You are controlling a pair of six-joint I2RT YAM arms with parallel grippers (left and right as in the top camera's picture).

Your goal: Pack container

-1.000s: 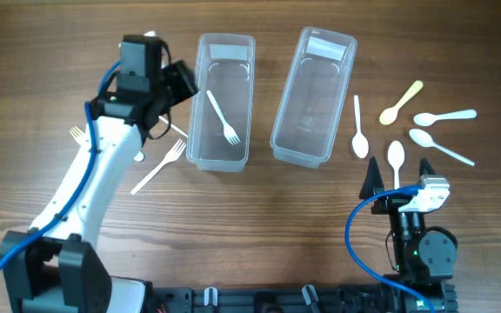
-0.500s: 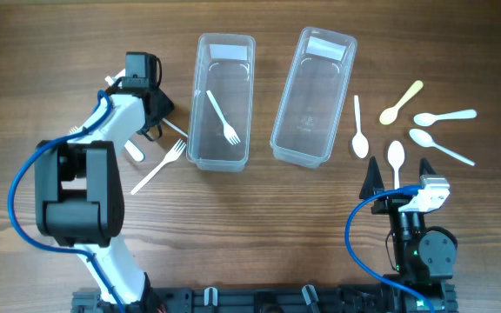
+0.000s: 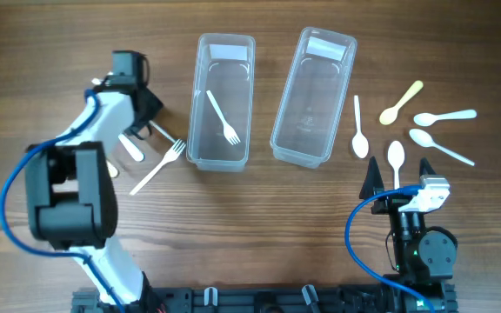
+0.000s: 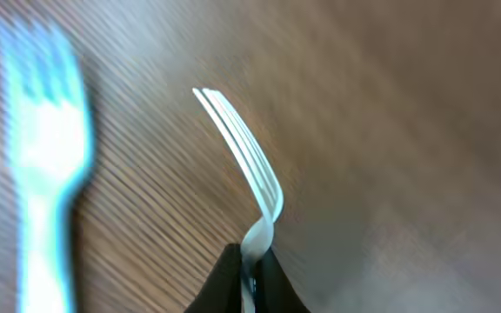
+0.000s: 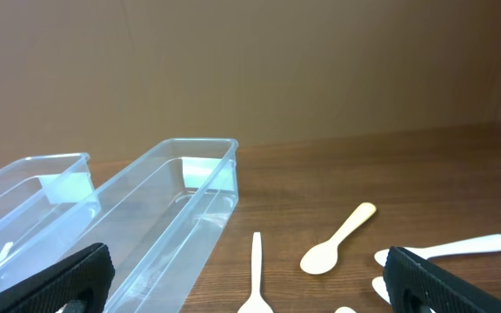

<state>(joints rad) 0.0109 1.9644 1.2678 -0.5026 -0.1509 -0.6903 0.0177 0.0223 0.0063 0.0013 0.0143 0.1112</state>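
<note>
A white plastic fork [image 4: 252, 178] is pinched just below its tines by the left gripper [image 4: 249, 280], jaws clenched on it, above the surface left of the left container [image 3: 200, 104], which already holds one fork [image 3: 222, 118]. So thin an edge-on hold could let it twist or slip mid-swing, or catch the rim. Since a second ago the arm has drawn away from the container toward the left edge, while the loose fork [image 3: 158, 165] lies unmoved. The right gripper [image 3: 398, 174] rests released.

Overhead looks straight down. Right wrist, low at five o'clock, faces twelve, sharing the right container [image 3: 313, 96]. Left wrist: tabletop close-up.
</note>
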